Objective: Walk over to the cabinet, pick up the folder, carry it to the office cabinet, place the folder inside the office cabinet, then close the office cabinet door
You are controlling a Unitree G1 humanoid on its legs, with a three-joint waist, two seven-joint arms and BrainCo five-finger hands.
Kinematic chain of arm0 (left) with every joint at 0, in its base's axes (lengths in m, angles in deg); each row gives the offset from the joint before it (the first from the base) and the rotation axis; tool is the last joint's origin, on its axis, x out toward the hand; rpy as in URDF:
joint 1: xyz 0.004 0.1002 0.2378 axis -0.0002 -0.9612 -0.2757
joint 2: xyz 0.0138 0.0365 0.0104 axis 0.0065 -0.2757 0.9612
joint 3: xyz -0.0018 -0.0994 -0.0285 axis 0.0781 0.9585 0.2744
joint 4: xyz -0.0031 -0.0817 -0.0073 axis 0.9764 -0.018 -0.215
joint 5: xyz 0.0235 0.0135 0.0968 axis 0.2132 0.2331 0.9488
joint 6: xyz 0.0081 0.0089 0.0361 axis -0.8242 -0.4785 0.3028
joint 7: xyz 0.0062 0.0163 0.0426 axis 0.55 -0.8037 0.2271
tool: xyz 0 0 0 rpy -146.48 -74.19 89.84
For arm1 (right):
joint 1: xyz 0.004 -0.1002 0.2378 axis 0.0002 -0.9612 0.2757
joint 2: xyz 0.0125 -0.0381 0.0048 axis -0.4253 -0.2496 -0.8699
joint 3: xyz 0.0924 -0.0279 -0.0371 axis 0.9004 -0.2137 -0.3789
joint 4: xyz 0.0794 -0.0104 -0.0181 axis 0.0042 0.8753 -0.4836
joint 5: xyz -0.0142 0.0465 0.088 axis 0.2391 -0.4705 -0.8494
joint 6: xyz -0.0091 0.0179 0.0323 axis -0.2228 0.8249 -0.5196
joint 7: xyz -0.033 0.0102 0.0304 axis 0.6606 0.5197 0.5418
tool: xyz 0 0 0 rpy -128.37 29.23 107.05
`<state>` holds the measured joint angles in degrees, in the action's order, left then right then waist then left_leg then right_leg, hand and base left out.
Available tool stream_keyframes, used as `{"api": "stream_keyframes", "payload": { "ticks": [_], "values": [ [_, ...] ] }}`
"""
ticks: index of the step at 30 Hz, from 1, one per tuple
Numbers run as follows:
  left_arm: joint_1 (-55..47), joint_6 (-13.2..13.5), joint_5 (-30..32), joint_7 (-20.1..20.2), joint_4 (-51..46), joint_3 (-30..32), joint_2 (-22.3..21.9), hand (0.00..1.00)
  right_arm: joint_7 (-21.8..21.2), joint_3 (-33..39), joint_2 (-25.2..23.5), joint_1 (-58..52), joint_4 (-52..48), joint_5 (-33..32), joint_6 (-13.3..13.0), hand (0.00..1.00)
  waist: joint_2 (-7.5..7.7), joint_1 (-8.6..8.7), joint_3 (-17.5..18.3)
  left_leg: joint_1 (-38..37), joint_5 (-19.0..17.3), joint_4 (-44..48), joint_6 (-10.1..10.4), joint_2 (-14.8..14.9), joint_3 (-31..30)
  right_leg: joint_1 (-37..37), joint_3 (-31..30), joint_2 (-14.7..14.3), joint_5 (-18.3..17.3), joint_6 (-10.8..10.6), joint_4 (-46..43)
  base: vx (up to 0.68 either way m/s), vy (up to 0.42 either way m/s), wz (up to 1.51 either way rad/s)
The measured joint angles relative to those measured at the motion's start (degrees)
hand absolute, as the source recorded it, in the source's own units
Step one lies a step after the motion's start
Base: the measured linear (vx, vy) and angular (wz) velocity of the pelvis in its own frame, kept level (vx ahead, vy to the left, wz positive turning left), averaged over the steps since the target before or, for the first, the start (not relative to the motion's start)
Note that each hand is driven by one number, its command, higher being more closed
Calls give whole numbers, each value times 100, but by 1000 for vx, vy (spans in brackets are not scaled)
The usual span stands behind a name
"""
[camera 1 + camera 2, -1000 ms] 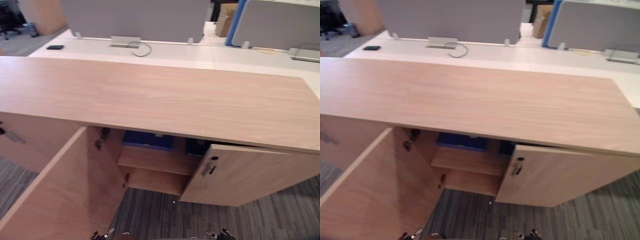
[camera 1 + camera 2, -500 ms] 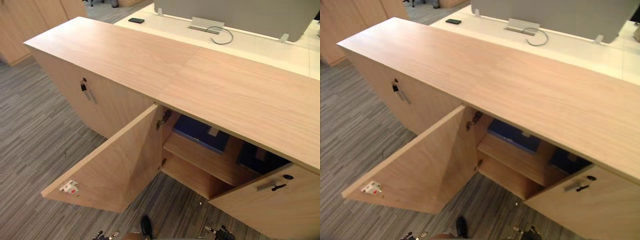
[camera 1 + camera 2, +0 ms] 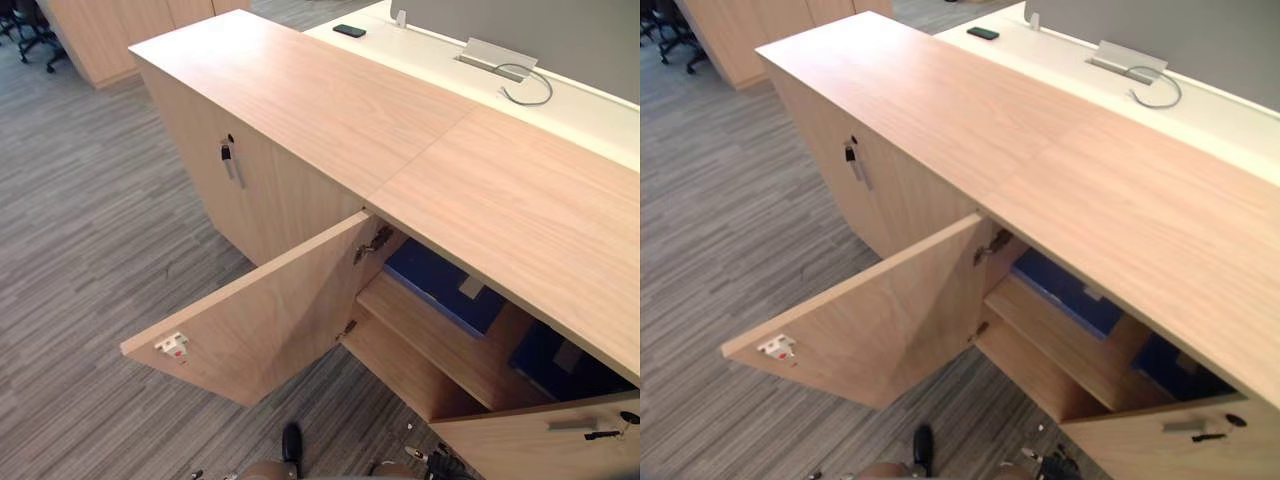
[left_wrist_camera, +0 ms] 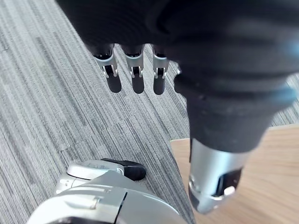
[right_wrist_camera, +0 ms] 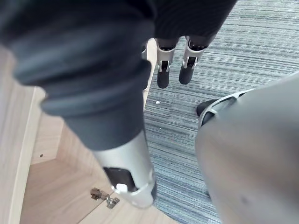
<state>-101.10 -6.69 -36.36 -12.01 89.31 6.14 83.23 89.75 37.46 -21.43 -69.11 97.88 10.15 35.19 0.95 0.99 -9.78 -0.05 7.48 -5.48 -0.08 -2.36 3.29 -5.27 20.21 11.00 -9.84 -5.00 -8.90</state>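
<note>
A blue folder (image 3: 440, 285) lies flat on the upper shelf inside the long wooden cabinet (image 3: 330, 110), and a second blue folder (image 3: 560, 365) lies to its right on the same shelf. The cabinet's left door (image 3: 260, 320) stands swung wide out over the carpet. Its right door (image 3: 560, 445) hangs partly ajar. My left hand (image 4: 134, 74) hangs over the grey carpet with straight fingers and holds nothing. My right hand (image 5: 163, 70) hangs beside the cabinet's lower shelf, fingers straight and empty.
A closed door with a key in its handle (image 3: 232, 160) sits further left on the cabinet. Behind it is a white desk with a black phone (image 3: 349, 30) and a grey cable box (image 3: 495, 55). Grey carpet (image 3: 90, 220) spreads to the left, with more wooden cabinets (image 3: 100, 30) beyond.
The head camera has swung left, so the cabinet now runs diagonally and more carpet shows. The doors and folders have not moved.
</note>
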Motion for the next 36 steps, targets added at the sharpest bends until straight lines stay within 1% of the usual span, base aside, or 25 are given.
{"api": "stream_keyframes", "payload": {
  "ticks": [2, 4, 7, 11, 14, 15, 16, 17, 18, 19, 20, 21, 23, 24, 25, 26, 27, 28, 29, 30, 31, 32, 33, 35, 36],
  "values": [
    [-3, -2, -141, -2, 46, 81, -9, 0, 4, -1, -3, -14, 3, 0, 3, 0, 13, 1, 14, -6, 15, -1, 71, 119, 10, -29, 11, -131, 0, 0, 84, 11, -175, -9],
    [4, -2, -123, -2, 45, 65, -6, 0, 10, -1, -2, -33, 5, 0, 4, 0, 14, 0, 14, -3, 19, -1, 104, 169, -3, -76, 37, -205, 1, 2, 151, 25, -104, 3],
    [17, 3, -16, -3, 12, -174, 33, 0, 19, -4, 1, -48, 32, 0, 4, 0, 15, 17, 14, 45, 67, 0, 181, 194, -96, -182, 191, -278, -4, 12, 223, 42, -92, 25],
    [53, 5, 115, -9, -100, -512, 131, 0, 21, -27, 2, 28, 53, 0, 1, 0, -2, -7, -17, 157, 138, 1, 255, 202, -251, -170, 358, -284, -12, 25, 214, 4, -24, 24],
    [119, 17, 141, -8, -273, -701, 167, 0, 21, -34, 37, 93, 52, 0, -3, 0, -35, 3, -165, 256, 213, 1, 261, 182, -324, -126, 518, -265, -19, 35, 159, -49, 5, 29],
    [123, 19, 170, -5, -319, -749, 209, 0, 21, -36, 49, 97, 50, 0, -2, 0, -35, 0, -176, 345, 197, 0, 287, 194, -250, -47, 603, -241, -27, 46, 99, -104, 39, 26],
    [128, 18, 222, -2, -332, -740, 225, 0, 29, -10, 49, 80, 48, -4, -2, 0, -23, 38, -178, 428, -12, 1, 257, 309, 386, -3, 689, -181, -27, 46, 57, -114, 55, 34],
    [129, 18, 255, -2, -360, -721, 229, 0, 37, 0, 57, 68, 45, -14, -1, 0, -11, 53, -178, 450, -97, 3, 307, 348, 709, 14, 780, -126, -26, 46, 37, -77, 97, 50],
    [149, 31, 316, 11, -368, -700, 228, 0, 64, 33, 80, 51, 35, -43, 0, 0, 34, 134, -194, 502, -168, 42, 301, 371, 1177, 107, 879, 27, -26, 44, -53, -7, 136, 41],
    [149, 37, 328, 21, -355, -644, 191, 0, 80, 125, 153, 69, 8, -100, 3, 0, -36, 140, -208, 505, -50, 82, 276, 391, 1456, 202, 881, 168, -48, 17, -238, 12, 142, 27],
    [132, 37, 332, 35, -354, -585, 153, 0, 94, 182, 181, 69, -25, -149, 2, 0, -105, 138, -187, 501, 285, 117, 264, 441, 1519, 250, 864, 198, -90, -36, -351, 32, 143, 3],
    [136, 32, 345, 62, -341, -502, 147, 0, 107, 206, 196, 92, -39, -229, 1, 0, -90, 147, -179, 512, 275, 105, 140, 343, 1467, 404, 792, 323, -166, -111, -560, 0, 139, 3],
    [147, 52, 410, 117, -346, -445, 213, 0, 108, 236, 196, 102, -69, -228, 2, 0, -30, 150, -137, 680, 364, 132, 181, 182, 1385, 596, 777, 509, -176, -122, -668, -35, 138, 24],
    [226, 44, 525, 173, -316, -383, 301, 0, 108, 417, 205, 121, -66, -227, 2, 0, 87, 218, -92, 844, 656, 90, 500, -21, 1087, 705, 805, 761, -150, -167, -636, -21, 82, 22],
    [287, 10, 718, 229, -122, -97, 366, 0, 105, 506, 240, 149, -15, -225, -5, 0, 166, 194, -101, 916, 138, 634, 75, 116, 1084, 750, 759, 965, -21, -251, -627, 21, 37, 8],
    [283, -30, 786, 241, -38, 82, 396, 0, 105, 560, 274, 147, -14, -225, -22, 0, 132, 238, -94, 896, -98, 890, 86, 336, 1149, 744, 724, 989, 22, -270, -623, 84, 9, -18],
    [215, -101, 893, 264, 74, 342, 476, 0, 106, 687, 391, 108, -2, -226, -26, 0, -36, 300, -33, 728, -226, 917, 406, 765, 1107, 747, 694, 942, 85, -370, -621, 150, 106, -26],
    [234, -136, 976, 288, 85, 523, 567, 0, 105, 805, 529, 75, 5, -224, -5, 0, -259, 277, -8, 513, -250, 539, 780, 918, 788, 849, 586, 861, 168, -471, -606, 130, 196, -25],
    [331, -146, 986, 302, 85, 592, 708, 0, 106, 871, 558, 88, 16, -224, -6, 0, -308, 281, -14, 481, -220, 384, 741, 851, 805, 891, 518, 883, 284, -481, -513, 65, 285, -28],
    [505, -147, 1019, 324, 73, 631, 1073, 0, 94, 881, 512, 88, 79, -225, -3, 0, -303, 255, -42, 517, -159, 313, 685, 797, 849, 930, 493, 868, 575, -401, -271, -40, 233, -24],
    [610, -148, 1095, 326, 47, 689, 1486, 0, 94, 890, 412, 56, 123, -226, 4, 0, -289, 257, -31, 490, -125, 227, 638, 750, 905, 921, 475, 848, 764, -356, -54, -62, 177, -24],
    [680, -156, 1123, 326, -37, 703, 1691, 0, 93, 890, 354, 26, 120, -227, 3, 0, -273, 269, -21, 478, -106, 190, 615, 725, 933, 917, 455, 847, 832, -357, 29, -58, 97, -29],
    [811, -155, 1167, 326, -282, 707, 2060, 0, 93, 889, 268, -39, 120, -237, 3, 0, -249, 270, -6, 452, -49, 85, 581, 690, 979, 918, 427, 836, 951, -376, 165, -38, 48, -19],
    [1108, -139, 1205, 315, -656, 673, 2490, 0, 94, 889, 185, -141, 117, -281, -1, 0, -230, 259, -1, 441, 1, 51, 539, 629, 1005, 910, 317, 825, 1006, -362, 285, -83, 38, -17],
    [1254, -123, 1207, 297, -869, 621, 2628, 0, 94, 889, 151, -189, 109, -307, -2, 0, -242, 265, 2, 426, 19, 48, 537, 622, 1014, 892, 289, 811, 1006, -363, 330, -104, 8, -15]
  ]
}}
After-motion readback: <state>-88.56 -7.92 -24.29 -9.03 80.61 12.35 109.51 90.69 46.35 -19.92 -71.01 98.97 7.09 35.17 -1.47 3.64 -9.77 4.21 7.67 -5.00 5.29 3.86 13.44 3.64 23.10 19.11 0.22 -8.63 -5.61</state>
